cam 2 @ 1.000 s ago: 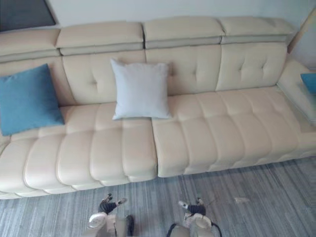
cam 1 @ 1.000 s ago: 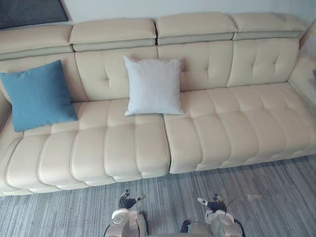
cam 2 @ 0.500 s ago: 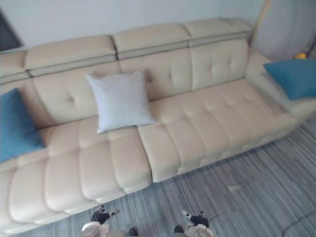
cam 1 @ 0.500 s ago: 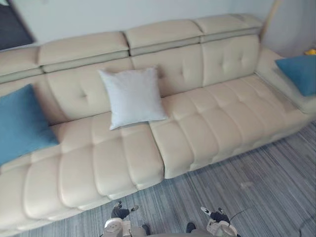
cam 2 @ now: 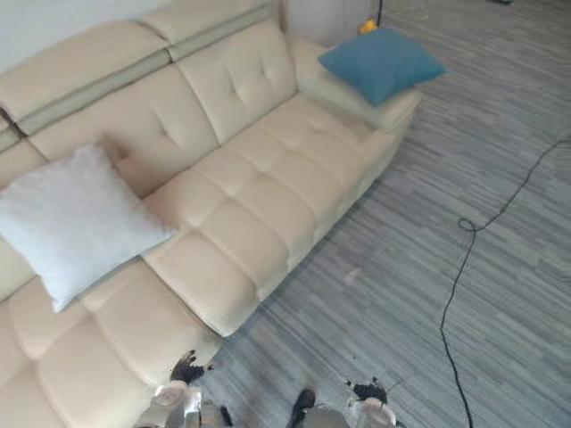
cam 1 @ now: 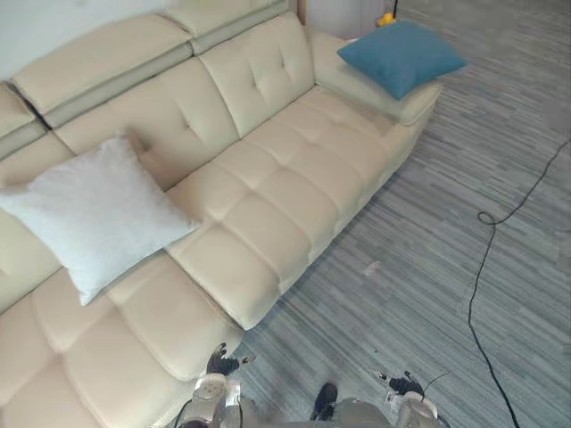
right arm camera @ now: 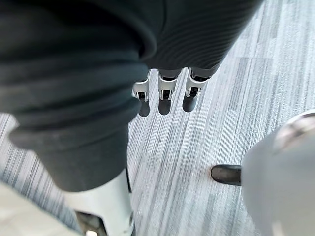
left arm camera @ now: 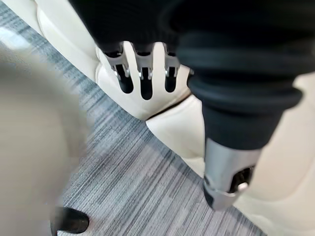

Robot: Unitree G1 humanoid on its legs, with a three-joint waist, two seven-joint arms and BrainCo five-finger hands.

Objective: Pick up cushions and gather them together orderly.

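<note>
- Left eye view, sofa (cam 1: 268, 196): cream, tufted, with raised headrests along the back; it runs from the lower left to the upper right.
- White cushion (cam 1: 94, 214): on the seat toward the sofa's left part, leaning back against the backrest, one corner pointing down at the seat.
- Blue cushion (cam 1: 401, 55): lying flat on the broad armrest at the sofa's far right end, well apart from the white cushion.
- Floor (cam 1: 464, 303): grey striped carpet in front of the sofa, with a small pale scrap (cam 1: 372, 267) on it near the seat front.
- Left hand (left arm camera: 142, 73): low, just in front of the seat's front edge; fingers straight and apart, holding nothing.
- Right hand (right arm camera: 167, 91): low over the carpet, clear of the sofa; fingers straight and relaxed, empty.
- Yellow object (cam 1: 386, 16): on the floor behind the armrest, too small to identify.
</note>
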